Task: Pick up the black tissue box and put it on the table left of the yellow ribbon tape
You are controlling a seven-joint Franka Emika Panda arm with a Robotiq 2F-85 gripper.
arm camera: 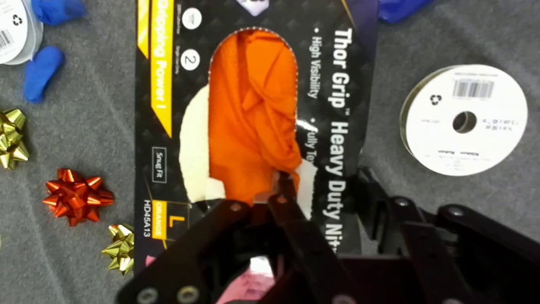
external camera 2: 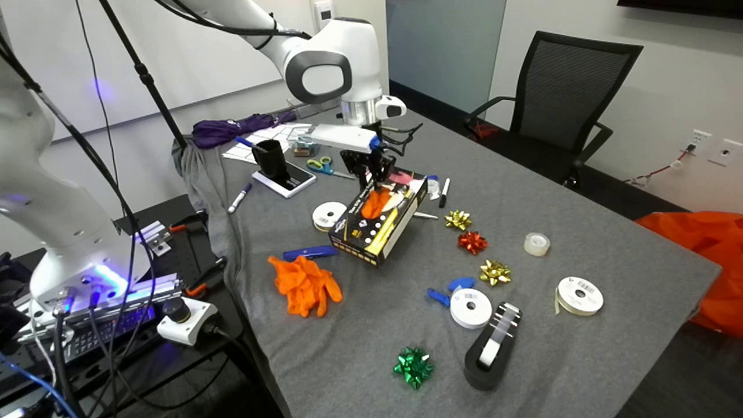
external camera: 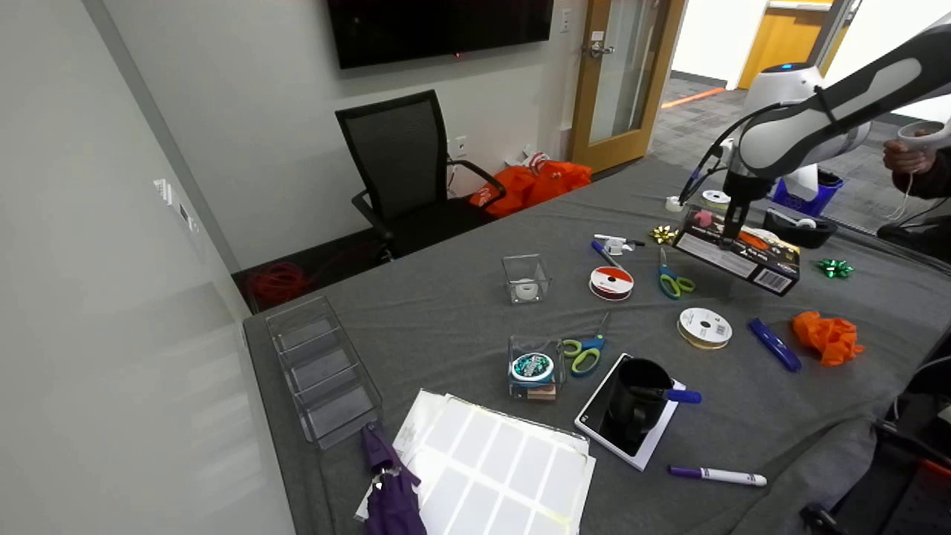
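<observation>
Where the black box point(arm camera: 321, 105) gapes, orange gloves point(arm camera: 249, 114) show.

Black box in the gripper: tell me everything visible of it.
The black box looks like cardboard, with white lettering and yellow bands; its oval opening shows orange glove-like material. The gripper pinches one long side, one finger in the opening, another outside. The box hangs tilted, apparently clear of the table.

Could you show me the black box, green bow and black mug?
Black box point(external camera 2: 377, 225): in an exterior view, on its printed top.
Green bow point(external camera 2: 413, 368): in an exterior view, on its central loops.
Black mug point(external camera 2: 270, 160): in an exterior view, on its outer wall.
</observation>
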